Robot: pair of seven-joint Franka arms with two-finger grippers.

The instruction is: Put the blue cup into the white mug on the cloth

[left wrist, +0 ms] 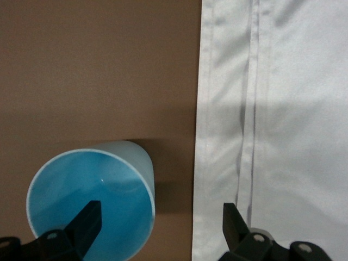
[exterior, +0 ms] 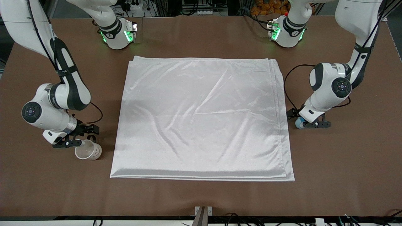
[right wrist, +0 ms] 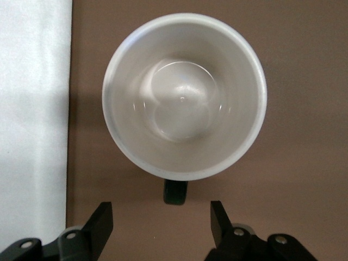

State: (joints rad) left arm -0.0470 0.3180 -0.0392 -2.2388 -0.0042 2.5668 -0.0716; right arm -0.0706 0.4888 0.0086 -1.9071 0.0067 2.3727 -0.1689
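- The cloth lies flat in the middle of the frame, folded in layers, with some wrinkles.
- The white mug stands on the bare table at the lower left of the frame, just beside the cloth edge, with its black handle toward the right gripper.
- The right gripper is low over the mug's handle, fingers apart and holding nothing.
- The blue cup stands on the table at the right of the frame, near the cloth.
- The left gripper is down at the cup with fingers wide; one finger is over the cup's mouth, and nothing is gripped.
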